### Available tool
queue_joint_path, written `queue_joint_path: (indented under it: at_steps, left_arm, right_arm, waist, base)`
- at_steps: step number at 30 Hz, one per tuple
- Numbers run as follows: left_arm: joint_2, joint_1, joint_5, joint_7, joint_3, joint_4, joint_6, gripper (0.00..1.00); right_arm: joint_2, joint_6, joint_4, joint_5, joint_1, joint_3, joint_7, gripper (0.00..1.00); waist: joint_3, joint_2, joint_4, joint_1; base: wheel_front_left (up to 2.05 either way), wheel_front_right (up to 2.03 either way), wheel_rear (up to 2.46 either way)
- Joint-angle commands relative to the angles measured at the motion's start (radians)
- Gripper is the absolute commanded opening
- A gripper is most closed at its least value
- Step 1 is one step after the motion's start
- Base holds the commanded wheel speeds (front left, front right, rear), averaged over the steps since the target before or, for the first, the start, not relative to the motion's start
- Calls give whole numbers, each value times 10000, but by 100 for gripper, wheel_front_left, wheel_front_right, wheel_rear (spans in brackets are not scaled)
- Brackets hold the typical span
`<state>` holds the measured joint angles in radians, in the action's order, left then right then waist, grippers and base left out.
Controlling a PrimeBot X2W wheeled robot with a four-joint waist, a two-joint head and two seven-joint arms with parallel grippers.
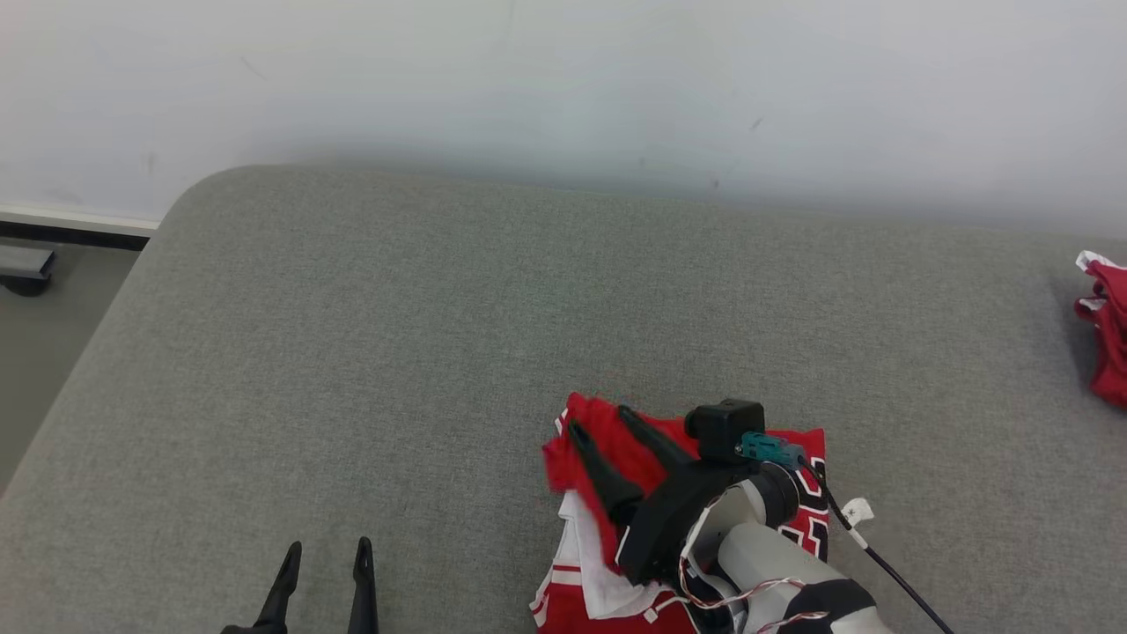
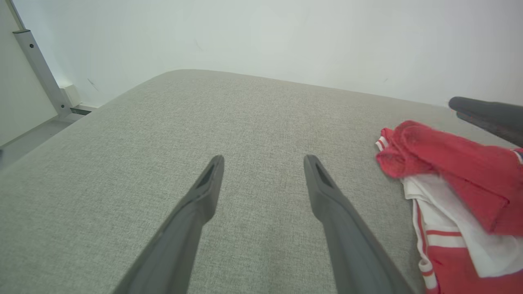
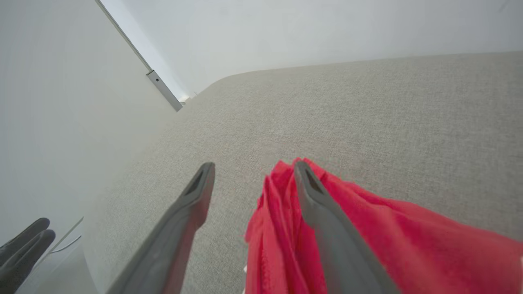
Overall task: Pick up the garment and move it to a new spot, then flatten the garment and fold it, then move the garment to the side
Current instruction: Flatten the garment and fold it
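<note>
At 7 o'clock in the head view, the left gripper hovers low over the cushion, fingers parted, holding nothing, well apart from the cloth. At 5 o'clock, hard by the near edge, lies the garment: red over a white inner layer, with a bunched red fold at its far corner. The right gripper is above that fold with its jaws wide. In its wrist view red cloth sits between the fingers and around one of them, and nothing is pinched. Whether that finger is tucked under the fold, I cannot tell.

The likeliest slip is that the unclamped fold slides off the finger and flops back crooked. If the finger has caught in the cloth, pulling away would drag the whole pile, since nothing pins it down, and this near the edge it could go over. The wrist's cable trails beside the cloth and might snag.

At 3 o'clock lies another red cloth, and beyond it the wall.
</note>
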<state>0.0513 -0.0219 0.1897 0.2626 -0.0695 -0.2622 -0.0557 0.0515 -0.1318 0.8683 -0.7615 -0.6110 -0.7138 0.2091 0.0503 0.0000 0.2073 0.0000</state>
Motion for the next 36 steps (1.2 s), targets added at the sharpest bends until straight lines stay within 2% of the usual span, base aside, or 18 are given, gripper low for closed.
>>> queue_joint_path:
  at_steps: [1, 6, 7, 8, 9, 13, 22, 23, 24, 25, 31, 36]
  left_arm:
    - [-18, -19, 91, 28, 15, -19, 33, 100]
    - [-17, -189, 18, 28, 151, 100, 58, 100]
    - [-18, -267, -41, 28, 263, 226, 82, 100]
    - [-15, -311, -64, 28, 310, 267, 89, 100]
    - [-18, -392, -141, 28, 367, 362, 63, 100]
    - [-17, -380, -175, 28, 424, 422, 35, 100]
    - [-17, -419, -210, 28, 373, 492, 26, 100]
    - [-17, -422, -209, 28, 353, 502, 26, 100]
    - [-17, -428, -213, 28, 336, 513, 28, 100]
    - [-15, -428, -214, 28, 326, 519, 31, 100]
    - [-17, -398, -241, 28, 269, 555, -14, 100]
    - [-15, -305, -268, 28, 154, 562, -33, 100]
  right_arm:
    - [-24, 29, 30, -60, -149, -39, 151, 100]
    - [-19, 29, -55, 335, -427, 397, 525, 100]
    - [430, 29, -616, 982, -334, 1447, 559, 100]
    - [544, 29, -898, 1220, -95, 1820, 553, 100]
    - [867, 29, -1787, 1936, 547, 2965, 555, 100]
    - [1130, 29, -2706, 2615, 1505, 4100, 559, 100]
    - [1173, 29, -3803, 3346, 3283, 4638, 549, 100]
    - [1104, 27, -3858, 3332, 3451, 4601, 549, 78]
    - [1046, 27, -3900, 3327, 3587, 4504, 548, 22]
    - [996, 27, -3914, 3349, 3699, 4410, 549, 0]
    - [621, 29, -3593, 3501, 3828, 3918, 548, 0]
    - [285, 27, -2626, 3675, 3408, 3797, 550, 0]
  waist:
    - [-41, 0, -62, 0]
    - [-166, 0, -322, 0]
    - [-213, 0, -498, 0]
    - [-228, 0, -564, 0]
    - [-243, 0, -718, 0]
    - [-246, 0, -876, 0]
    - [-278, 0, -902, 0]
    - [-281, 0, -872, 0]
    - [-282, 0, -840, 0]
    - [-279, 0, -799, 0]
    - [-238, 0, -448, 0]
    - [-182, 0, -53, 0]
  base:
    - [0, 0, 0]
    - [0, 0, 0]
    - [0, 0, 0]
    - [0, 0, 0]
    - [0, 0, 0]
    - [0, 0, 0]
    - [0, 0, 0]
    - [0, 0, 0]
    - [0, 0, 0]
    - [0, 0, 0]
    - [0, 0, 0]
    - [0, 0, 0]
